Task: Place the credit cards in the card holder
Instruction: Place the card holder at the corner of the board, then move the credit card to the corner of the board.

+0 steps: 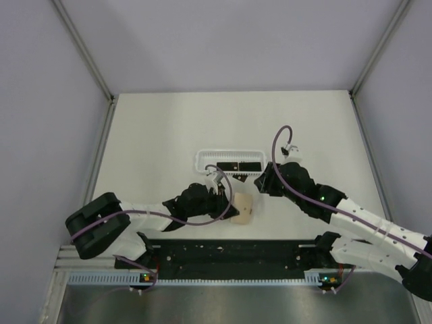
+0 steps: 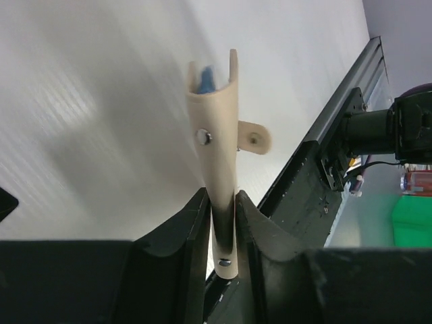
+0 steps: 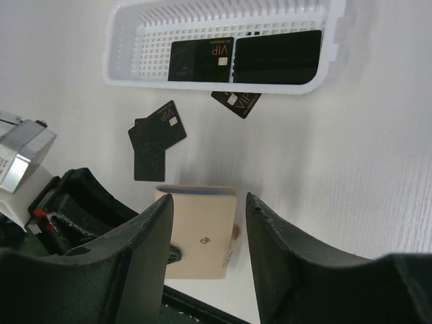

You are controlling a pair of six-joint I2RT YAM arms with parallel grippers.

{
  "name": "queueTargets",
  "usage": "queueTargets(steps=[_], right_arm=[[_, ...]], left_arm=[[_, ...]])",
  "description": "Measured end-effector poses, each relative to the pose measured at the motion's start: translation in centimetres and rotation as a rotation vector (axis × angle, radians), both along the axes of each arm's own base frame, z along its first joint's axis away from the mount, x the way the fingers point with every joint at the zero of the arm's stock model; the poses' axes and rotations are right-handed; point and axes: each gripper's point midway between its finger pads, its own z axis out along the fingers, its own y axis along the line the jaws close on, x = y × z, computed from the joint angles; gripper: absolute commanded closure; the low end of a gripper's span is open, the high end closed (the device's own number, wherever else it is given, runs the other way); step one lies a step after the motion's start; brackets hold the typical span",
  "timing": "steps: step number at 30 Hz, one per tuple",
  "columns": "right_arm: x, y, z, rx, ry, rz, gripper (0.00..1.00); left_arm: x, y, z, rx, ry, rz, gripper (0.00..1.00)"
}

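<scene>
The tan card holder (image 1: 243,208) is held up off the table near the table's front edge, its mouth showing a blue lining (image 2: 204,79). My left gripper (image 2: 221,199) is shut on the holder's (image 2: 217,135) lower end, a finger pressed on each face. My right gripper (image 3: 208,202) hovers open and empty just above the holder (image 3: 199,233). Two black credit cards (image 3: 201,59) (image 3: 278,57) lie in the white basket (image 3: 135,61). A third card (image 3: 237,102) pokes out from under its near rim. Two more overlapping cards (image 3: 158,128) lie loose on the table between basket and holder.
The white perforated basket (image 1: 201,162) stands mid-table behind both grippers. A black rail (image 1: 229,253) with the arm bases runs along the near edge, close to the holder. Metal frame posts (image 1: 101,88) bound the white table at left and right.
</scene>
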Motion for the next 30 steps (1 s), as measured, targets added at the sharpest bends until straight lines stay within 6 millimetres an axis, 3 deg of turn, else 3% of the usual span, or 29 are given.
queueTargets(steps=[5, 10, 16, 22, 26, 30], right_arm=[[0.2, -0.6, -0.1, -0.004, 0.000, -0.023, 0.52], [0.4, -1.1, -0.3, -0.015, 0.004, -0.039, 0.52], [0.5, -0.3, -1.5, -0.037, 0.031, -0.006, 0.58], [0.6, 3.3, -3.6, -0.021, 0.088, 0.112, 0.62], [0.1, 6.5, -5.3, -0.039, 0.141, 0.195, 0.66], [0.3, 9.3, -6.7, -0.017, 0.165, 0.245, 0.67]], left_arm=[[-0.2, -0.1, -1.6, 0.043, 0.052, 0.029, 0.38], [0.9, 1.0, -1.4, 0.093, 0.028, 0.110, 0.21], [3.1, 3.8, 2.4, 0.112, -0.094, 0.265, 0.23], [5.2, 7.8, 5.5, 0.114, -0.191, 0.445, 0.34], [6.3, 10.6, 4.4, 0.157, -0.185, 0.543, 0.38], [6.7, 13.4, 0.8, 0.229, -0.123, 0.607, 0.41]])
